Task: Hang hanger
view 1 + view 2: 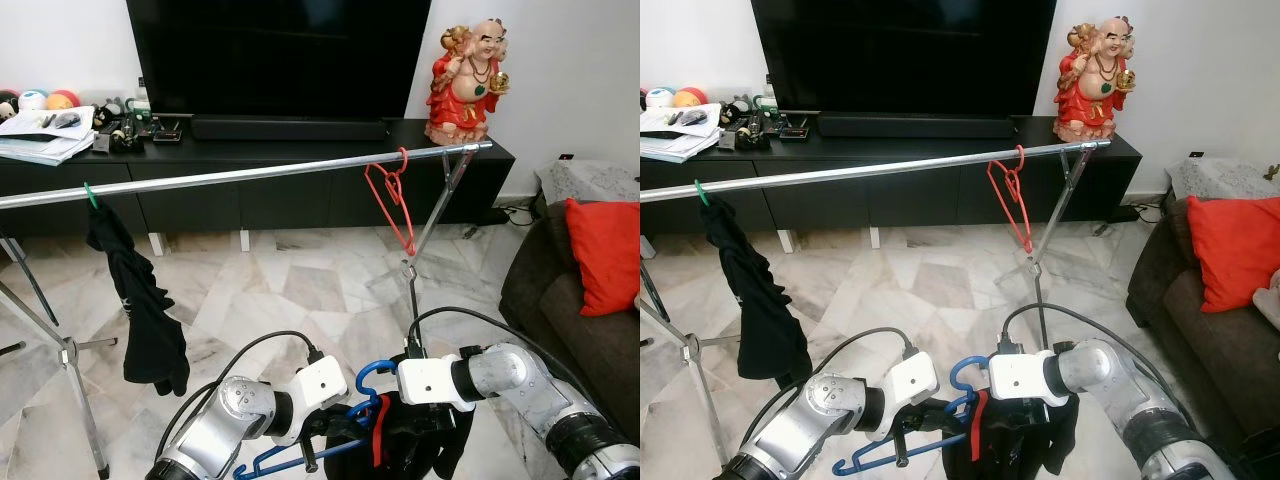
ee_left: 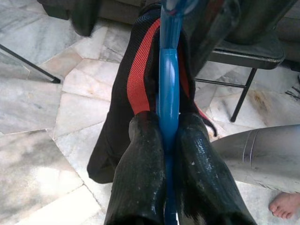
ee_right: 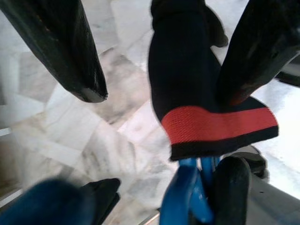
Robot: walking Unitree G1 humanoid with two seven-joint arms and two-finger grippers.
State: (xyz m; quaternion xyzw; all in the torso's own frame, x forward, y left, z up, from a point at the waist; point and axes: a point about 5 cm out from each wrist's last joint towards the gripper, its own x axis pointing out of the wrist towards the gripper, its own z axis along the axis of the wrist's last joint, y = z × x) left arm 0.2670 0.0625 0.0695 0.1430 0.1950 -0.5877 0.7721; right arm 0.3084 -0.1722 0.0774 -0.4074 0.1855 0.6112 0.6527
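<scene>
A blue hanger is low in front of me, carrying a black garment with red trim. My left gripper is shut on the blue hanger near its neck, beside the draped cloth. My right gripper is open beside it, its two fingers spread either side of the hanging garment. Further ahead, a long silver rail runs across at chest height. On it hang an empty red hanger and a black garment on a green hook.
The rail's folding legs stand at left and near the right end. A black TV console with a red statue is behind. A dark sofa with a red cushion is at right. A person's bare foot is nearby.
</scene>
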